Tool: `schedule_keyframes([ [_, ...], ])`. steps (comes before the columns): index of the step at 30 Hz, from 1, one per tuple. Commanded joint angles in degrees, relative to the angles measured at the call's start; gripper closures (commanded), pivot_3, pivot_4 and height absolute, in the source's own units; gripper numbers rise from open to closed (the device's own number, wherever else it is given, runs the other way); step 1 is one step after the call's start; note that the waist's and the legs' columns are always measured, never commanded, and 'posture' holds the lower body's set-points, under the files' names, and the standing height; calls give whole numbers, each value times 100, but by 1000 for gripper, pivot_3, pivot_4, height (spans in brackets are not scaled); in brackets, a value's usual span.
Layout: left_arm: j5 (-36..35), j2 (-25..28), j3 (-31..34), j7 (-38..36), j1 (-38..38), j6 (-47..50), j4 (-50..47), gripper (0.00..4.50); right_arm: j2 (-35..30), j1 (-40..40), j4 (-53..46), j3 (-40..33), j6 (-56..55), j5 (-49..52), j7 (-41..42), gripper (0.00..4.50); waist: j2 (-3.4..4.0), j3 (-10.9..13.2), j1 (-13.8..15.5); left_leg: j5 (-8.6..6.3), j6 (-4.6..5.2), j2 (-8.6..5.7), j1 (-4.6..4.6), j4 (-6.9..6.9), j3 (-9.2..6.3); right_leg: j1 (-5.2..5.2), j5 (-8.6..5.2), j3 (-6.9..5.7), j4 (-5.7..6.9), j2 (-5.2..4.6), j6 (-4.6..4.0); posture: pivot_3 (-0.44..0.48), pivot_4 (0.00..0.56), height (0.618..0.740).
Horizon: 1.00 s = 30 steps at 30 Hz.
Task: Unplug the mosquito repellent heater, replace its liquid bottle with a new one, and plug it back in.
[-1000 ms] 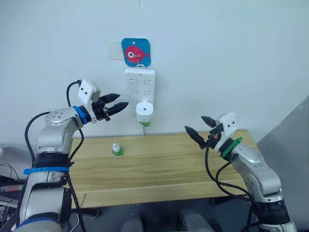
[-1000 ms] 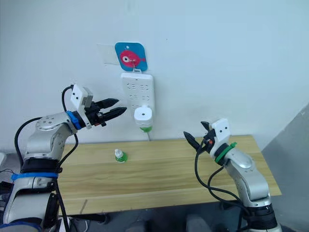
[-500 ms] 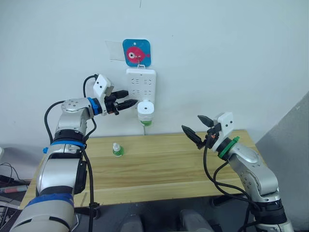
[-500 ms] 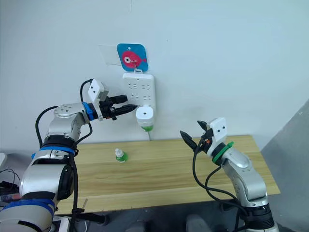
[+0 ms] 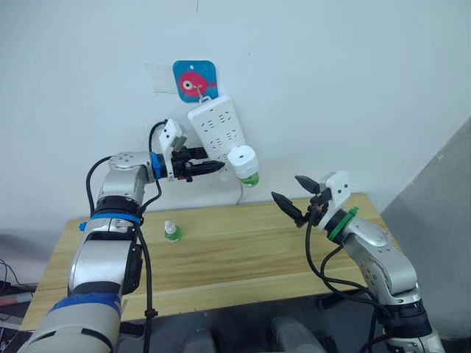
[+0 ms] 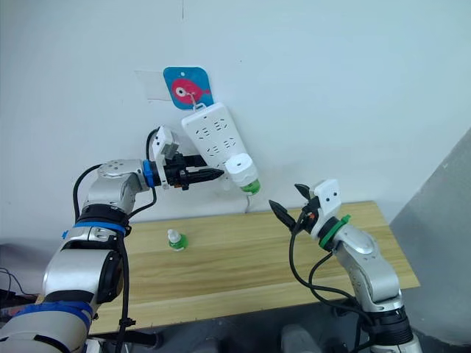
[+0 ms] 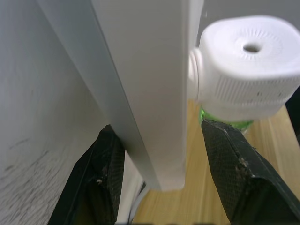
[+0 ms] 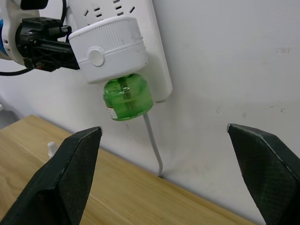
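The heater (image 5: 242,157) is plugged into the low end of the strip (image 5: 215,131), which hangs tilted on the wall. A green bottle (image 8: 127,97) is screwed in under it. The left claw (image 5: 208,168), at 9 o'clock from the heater, is open with one finger on each side of the strip's low end. The right claw (image 5: 288,195) is open and empty at 4 o'clock, well apart. A new bottle (image 5: 171,231) stands on the table (image 5: 243,250). This looks like the unplug step: hold the strip firm, then bring the right claw up to pull the heater out.
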Motion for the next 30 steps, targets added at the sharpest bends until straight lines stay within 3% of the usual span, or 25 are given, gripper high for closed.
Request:
schedule_keyframes([
  [1, -187, -63, 107, -59, -273, 123, -311, 1869, 36, -76, -84, 10, -107, -14, 18, 0, 0, 0, -2, 0, 0, 0, 0, 0, 0, 0, 0, 0, 1, 0, 0, -177, 41, 740],
  [3, -199, -54, 111, -71, -239, 148, -359, 1869, 43, -79, -106, 21, -89, -13, 11, 0, 0, 0, -5, 0, 0, 0, 0, 0, 0, -1, 0, 1, 3, 0, 0, -176, 42, 740],
  [9, -229, -2, 155, -120, -89, 196, -480, 3078, 154, -137, -391, 85, 216, 90, -120, 0, 1, 0, -11, 0, 0, 0, 0, 1, -2, -2, 0, 1, 5, 0, 0, -176, 47, 740],
  [20, -135, -81, 132, 32, -114, 151, -415, 3099, 667, -932, -638, 677, 1164, -364, -1002, 0, 1, 0, -12, 0, 0, 0, -2, 1, -8, -6, -1, 0, 10, 0, -2, -183, 60, 740],
  [30, -133, -127, 161, 174, -120, 46, -418, 3099, 1141, -1752, 174, 1087, 901, -1184, -1506, 0, 1, 0, -19, 0, 0, -2, -4, 3, -16, -8, -1, -3, 17, -1, -2, -174, 56, 740],
])
